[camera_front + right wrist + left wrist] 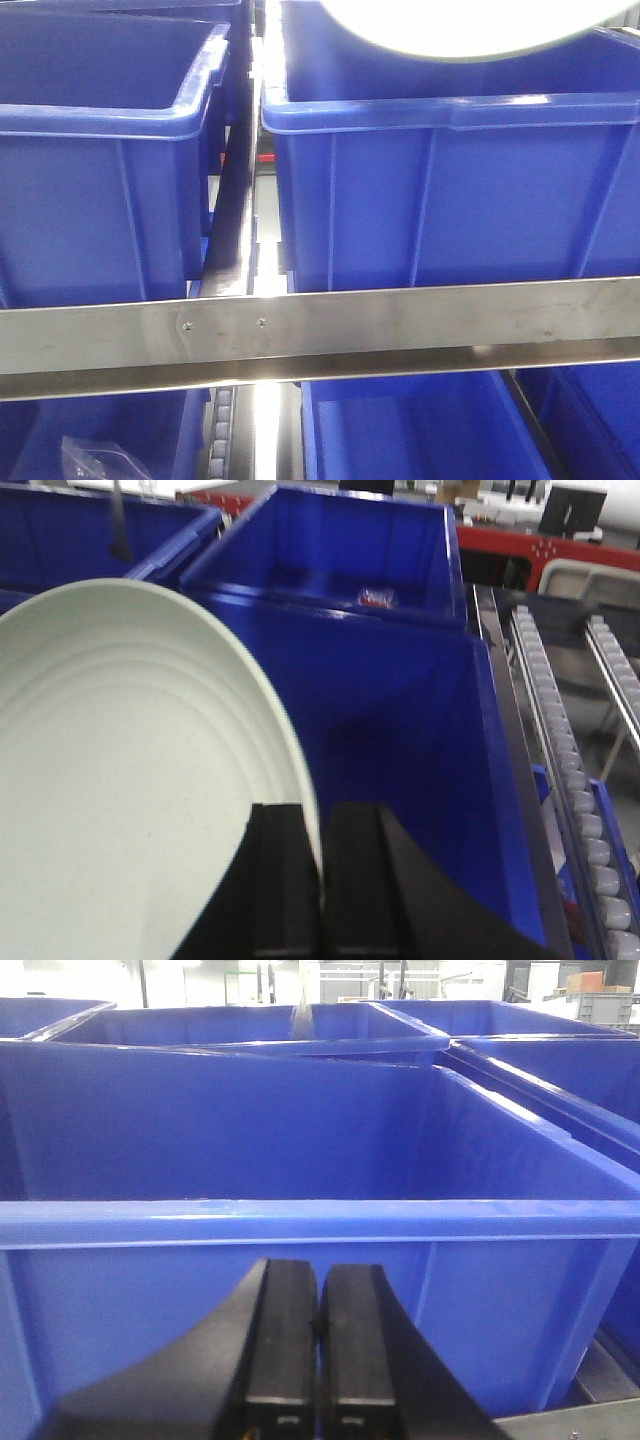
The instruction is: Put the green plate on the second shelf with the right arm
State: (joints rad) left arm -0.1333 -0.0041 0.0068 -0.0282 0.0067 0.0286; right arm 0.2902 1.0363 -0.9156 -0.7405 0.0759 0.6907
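Note:
The green plate (130, 780) is pale sage with faint rings. It fills the left of the right wrist view, and its washed-out lower edge (450, 25) shows at the top of the front view above a blue bin (450, 190). My right gripper (320, 825) is shut on the plate's rim and holds it over a deep blue bin (400, 740). My left gripper (318, 1290) is shut and empty, just in front of the near wall of a blue bin (300, 1230).
Several blue bins stand side by side on the shelf, with a steel rail (320, 330) across the front. More blue bins (400, 430) sit below the rail. A roller conveyor (575, 780) runs along the right. A small packet (378, 598) lies in the far bin.

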